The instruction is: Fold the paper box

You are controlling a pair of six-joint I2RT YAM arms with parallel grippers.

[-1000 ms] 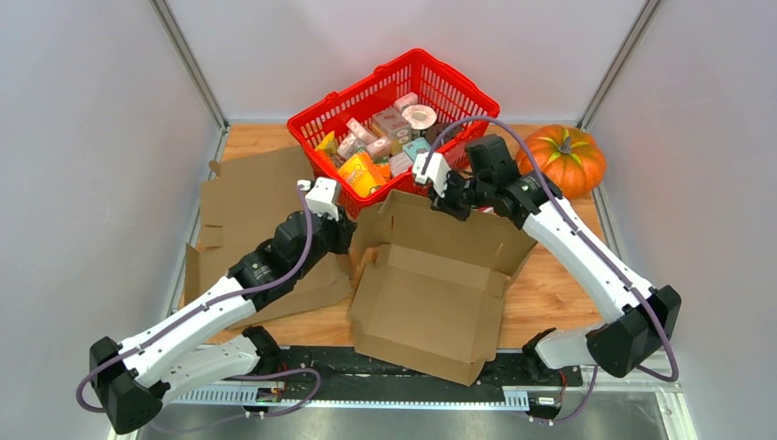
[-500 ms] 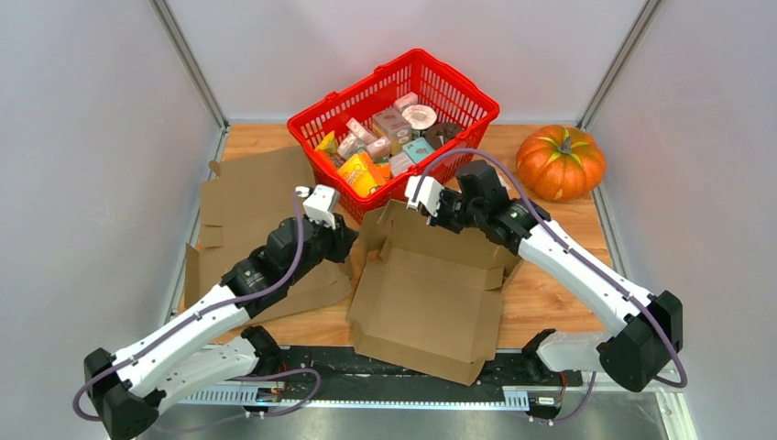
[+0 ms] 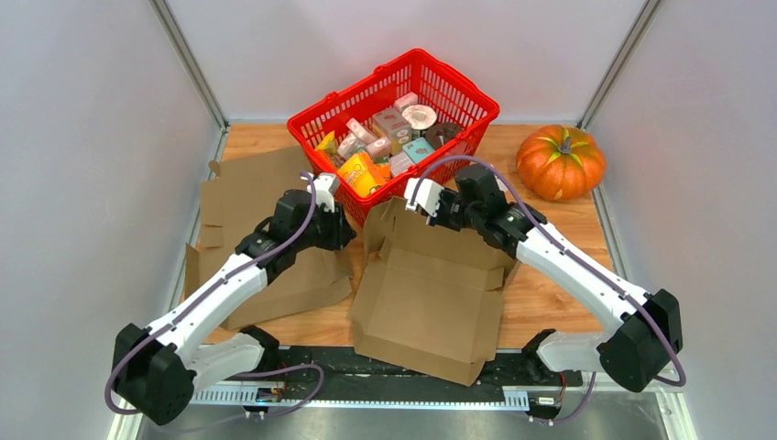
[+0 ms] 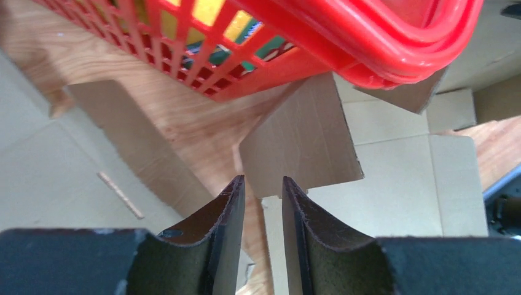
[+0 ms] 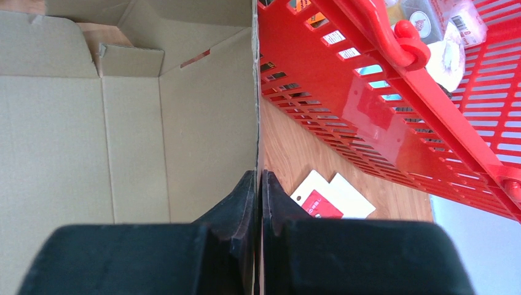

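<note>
The paper box (image 3: 431, 293) lies open in the middle of the desk (image 3: 550, 295), its base flat and its front flap reaching the near edge between the two arm bases. Its rear wall stands up just in front of the red basket (image 3: 455, 90), which is full of small packets.

The right gripper (image 5: 258, 184) is pinching the top edge of that rear wall. Its fingers are pressed together on the thin cardboard, with the inside of the box on one side and the basket's mesh on the other. A small red and white card (image 5: 322, 200) lies on the wood beside the basket.

The left gripper (image 4: 261, 187) is held well above the desk at the box's far left corner, next to the basket. Its fingers are a narrow gap apart with nothing visibly between them, and a raised side flap (image 4: 301, 141) is just ahead of the tips.

A flat cardboard sheet (image 3: 247, 197) lies on the left of the desk under the left arm. A pumpkin (image 3: 560, 162) sits at the far right, well apart from the box.
</note>
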